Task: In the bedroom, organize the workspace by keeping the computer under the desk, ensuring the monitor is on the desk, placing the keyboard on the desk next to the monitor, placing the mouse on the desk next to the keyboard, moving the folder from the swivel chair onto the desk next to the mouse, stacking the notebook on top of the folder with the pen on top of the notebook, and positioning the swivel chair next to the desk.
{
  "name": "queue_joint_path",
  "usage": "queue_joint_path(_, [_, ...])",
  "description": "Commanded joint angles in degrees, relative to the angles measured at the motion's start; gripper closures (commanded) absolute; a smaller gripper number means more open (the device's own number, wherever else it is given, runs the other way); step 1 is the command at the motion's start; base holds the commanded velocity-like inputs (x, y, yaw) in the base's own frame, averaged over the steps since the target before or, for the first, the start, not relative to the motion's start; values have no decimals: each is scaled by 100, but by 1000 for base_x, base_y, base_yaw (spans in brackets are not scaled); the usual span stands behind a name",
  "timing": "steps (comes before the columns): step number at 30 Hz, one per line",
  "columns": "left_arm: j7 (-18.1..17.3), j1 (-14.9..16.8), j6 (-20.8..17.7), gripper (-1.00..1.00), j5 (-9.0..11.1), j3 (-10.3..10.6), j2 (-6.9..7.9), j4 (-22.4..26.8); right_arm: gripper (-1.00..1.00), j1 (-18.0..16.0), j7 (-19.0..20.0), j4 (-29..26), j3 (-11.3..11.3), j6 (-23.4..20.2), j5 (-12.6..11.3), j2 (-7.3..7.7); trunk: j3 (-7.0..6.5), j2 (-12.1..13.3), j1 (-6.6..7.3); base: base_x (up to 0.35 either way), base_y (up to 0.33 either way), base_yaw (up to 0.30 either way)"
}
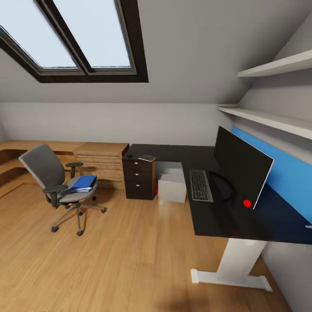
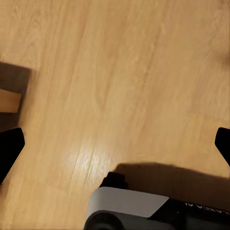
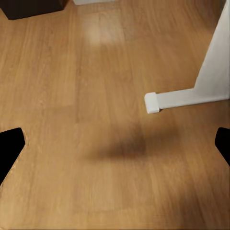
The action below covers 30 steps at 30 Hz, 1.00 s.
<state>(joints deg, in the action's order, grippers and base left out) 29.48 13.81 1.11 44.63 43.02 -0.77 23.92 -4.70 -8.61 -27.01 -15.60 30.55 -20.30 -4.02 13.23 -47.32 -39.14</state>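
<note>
— Left claw (image 2: 115,146) and right claw (image 3: 115,143): both spread wide, black fingertips at the frame edges, hovering over light oak plank floor (image 1: 130,260).
— Counted: one glossy black L-shaped table (image 1: 225,216) on white legs, carrying one wide flat black monitor (image 1: 242,167), one slim black-keyed keyboard (image 1: 200,185), one thin grey notebook (image 1: 147,158).
— One boxy pale computer tower (image 1: 172,188) beneath. One flat bright blue folder (image 1: 83,183) lying on one grey upholstered swivel chair (image 1: 54,182), well apart.

I see a glossy black desk (image 1: 225,216), a cloth-covered swivel chair (image 1: 47,169) and a smooth oak plank floor (image 1: 121,260).
</note>
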Motion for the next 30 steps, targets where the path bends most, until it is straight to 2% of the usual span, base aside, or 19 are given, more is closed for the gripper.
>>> queue_joint_path(1, [33, 8, 12, -100, 47, 48, -13, -15, -100, -4, -52, 64, -48, 37, -31, -48, 8, -7, -4, 241, 223, 286])
queue_joint_path(12, [32, 8, 18, -100, 45, 43, -28, -32, -100, -4, -53, 156, -48, 47, -4, -78, 8, -7, -4, 264, 211, 288])
queue_joint_path(20, [30, 8, 20, -100, 49, 42, -28, -36, -100, -4, -53, 164, -35, 53, -1, -62, 6, -7, -4, 306, 122, 262])
queue_joint_path(30, [23, 8, 21, -100, 46, 47, -29, -37, -100, -4, -53, 210, -31, 264, 6, -56, -60, -7, -4, 317, 39, 67])
